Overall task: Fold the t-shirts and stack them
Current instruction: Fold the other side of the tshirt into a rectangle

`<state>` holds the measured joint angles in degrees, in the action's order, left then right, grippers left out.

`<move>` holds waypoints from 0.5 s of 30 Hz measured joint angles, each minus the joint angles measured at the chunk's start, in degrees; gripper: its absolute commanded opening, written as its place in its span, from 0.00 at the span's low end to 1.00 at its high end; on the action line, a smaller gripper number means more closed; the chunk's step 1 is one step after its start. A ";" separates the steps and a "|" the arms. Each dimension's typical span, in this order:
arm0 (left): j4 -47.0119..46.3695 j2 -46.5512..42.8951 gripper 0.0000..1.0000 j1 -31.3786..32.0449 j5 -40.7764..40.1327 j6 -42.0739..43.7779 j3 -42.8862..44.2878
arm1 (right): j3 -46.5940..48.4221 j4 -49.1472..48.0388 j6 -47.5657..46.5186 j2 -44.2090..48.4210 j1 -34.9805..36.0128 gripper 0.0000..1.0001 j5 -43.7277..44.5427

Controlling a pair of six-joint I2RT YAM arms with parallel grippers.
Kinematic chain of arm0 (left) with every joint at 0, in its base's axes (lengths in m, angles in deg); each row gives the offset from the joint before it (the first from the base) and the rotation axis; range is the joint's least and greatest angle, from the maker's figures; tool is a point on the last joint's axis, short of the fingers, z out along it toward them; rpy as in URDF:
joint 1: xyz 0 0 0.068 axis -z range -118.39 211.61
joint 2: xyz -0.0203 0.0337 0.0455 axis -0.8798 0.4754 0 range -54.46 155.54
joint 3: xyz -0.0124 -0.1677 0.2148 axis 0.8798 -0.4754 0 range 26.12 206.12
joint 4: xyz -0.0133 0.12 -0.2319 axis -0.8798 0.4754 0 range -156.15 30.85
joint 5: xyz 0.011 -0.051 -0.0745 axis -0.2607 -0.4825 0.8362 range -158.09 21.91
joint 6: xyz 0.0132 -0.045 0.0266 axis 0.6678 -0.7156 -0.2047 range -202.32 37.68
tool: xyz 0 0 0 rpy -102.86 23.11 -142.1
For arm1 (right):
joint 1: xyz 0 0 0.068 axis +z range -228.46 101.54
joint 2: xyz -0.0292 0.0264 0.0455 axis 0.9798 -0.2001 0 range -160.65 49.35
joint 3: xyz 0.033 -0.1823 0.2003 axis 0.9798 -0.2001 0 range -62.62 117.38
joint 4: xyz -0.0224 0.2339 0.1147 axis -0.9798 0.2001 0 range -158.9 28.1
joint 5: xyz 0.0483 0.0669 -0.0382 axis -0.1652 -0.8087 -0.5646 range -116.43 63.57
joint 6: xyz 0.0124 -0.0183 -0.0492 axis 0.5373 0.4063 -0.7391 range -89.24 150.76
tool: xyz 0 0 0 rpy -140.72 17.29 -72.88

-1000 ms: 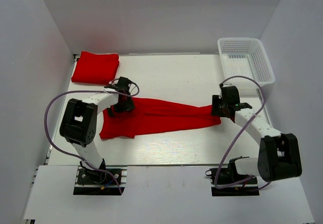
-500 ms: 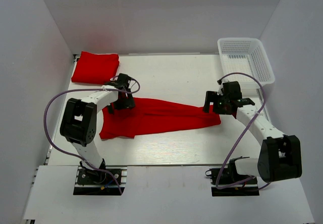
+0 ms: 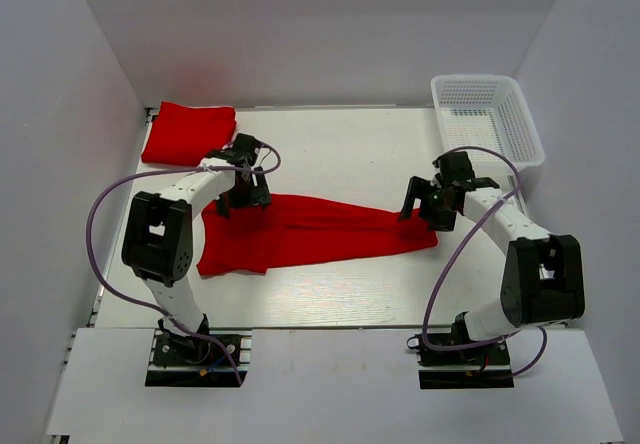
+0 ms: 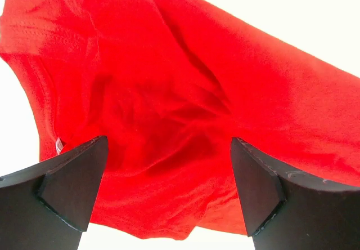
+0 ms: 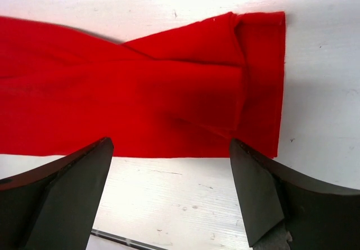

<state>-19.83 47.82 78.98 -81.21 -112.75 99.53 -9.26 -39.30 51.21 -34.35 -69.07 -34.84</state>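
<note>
Top view: the left claw (image 3: 243, 196) stands with its fingers apart over the far-left part of the stretched t-shirt (image 3: 320, 229), which lies flat on the table (image 3: 350, 154) and runs from this claw across to the right claw (image 3: 422, 212). The right claw is also spread wide, at the opposite end of the same garment. A folded t-shirt (image 3: 190, 132) lies beyond the left claw, toward the far-left corner and apart from it. A white mesh basket (image 3: 440, 104) sits beyond the right claw. Left wrist view: both dark fingers (image 4: 67, 188) of the left claw (image 4: 167, 141) are well apart, and wrinkled red fabric (image 4: 225, 81) fills the area between and ahead of them. A small white neck tag (image 4: 59, 143) shows just beside the left-hand finger. Right wrist view: the right claw (image 5: 170, 143) is spread, with the t-shirt's folded end (image 5: 140, 92) lying ahead of the gap. Its cut edge is ahead of the right-hand finger. I cannot tell whether either claw's tips touch the cloth.
</note>
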 measured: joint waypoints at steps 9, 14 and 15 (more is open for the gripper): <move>2.19 1.33 1.00 0.00 0.57 0.07 0.04 | 0.20 -0.24 3.02 -0.48 -2.05 0.86 -2.23; 2.86 1.33 1.00 0.00 0.57 0.46 0.33 | 0.20 -1.70 4.00 -0.70 -2.73 0.82 -3.41; 2.97 1.33 1.00 0.00 0.57 0.48 0.46 | 0.20 -1.77 4.04 -0.76 -2.91 0.82 -3.67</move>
<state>-16.86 49.15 78.98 -80.64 -112.27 99.99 -9.06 -41.07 55.25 -35.12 -71.98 -38.51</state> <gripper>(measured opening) 0.993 0.819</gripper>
